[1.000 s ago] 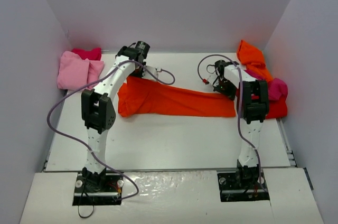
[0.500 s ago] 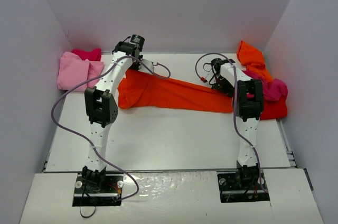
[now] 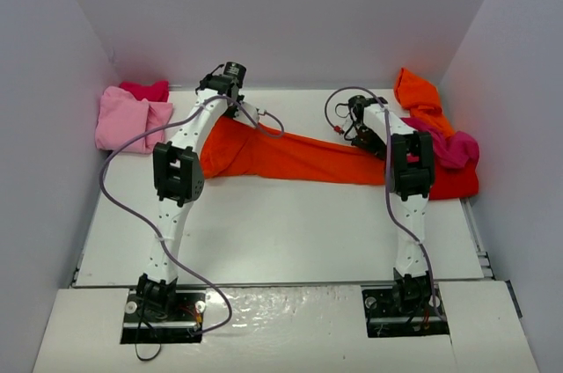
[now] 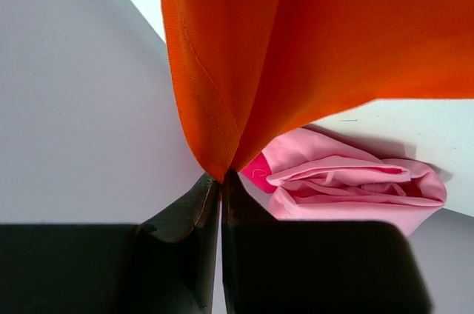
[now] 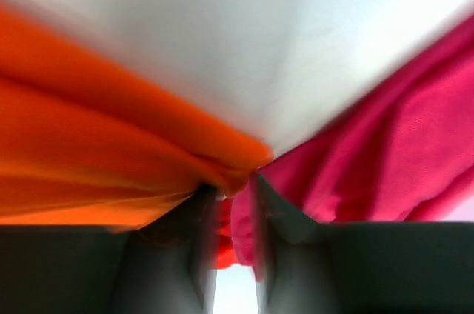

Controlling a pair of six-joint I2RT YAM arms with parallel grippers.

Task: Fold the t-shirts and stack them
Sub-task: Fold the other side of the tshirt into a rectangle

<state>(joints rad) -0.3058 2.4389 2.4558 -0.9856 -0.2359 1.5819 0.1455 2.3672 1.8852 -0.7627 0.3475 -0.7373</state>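
Note:
An orange t-shirt (image 3: 299, 157) lies stretched across the back of the table between my two grippers. My left gripper (image 3: 236, 114) holds its left end. In the left wrist view the left gripper (image 4: 221, 175) is shut on a pinched fold of the orange t-shirt (image 4: 296, 47), which hangs up from it. My right gripper (image 3: 362, 135) is at the shirt's right end. The right wrist view is blurred. In it the right gripper (image 5: 235, 181) has its jaws parted, with the orange t-shirt (image 5: 89, 144) bunched at the left fingertip and magenta cloth (image 5: 385, 151) beside the right one.
A light pink t-shirt (image 3: 127, 118) lies folded at the back left, with a magenta one (image 3: 145, 89) behind it. The pink t-shirt (image 4: 355, 184) also shows past the left jaws. At the back right lies a heap of orange (image 3: 418, 91), magenta (image 3: 453, 149) and red (image 3: 457, 184) cloth. Walls enclose three sides.
Both grippers have carried the orange t-shirt toward the back wall. The right gripper's jaws, shut on the cloth before, have parted. The left grip is unchanged.

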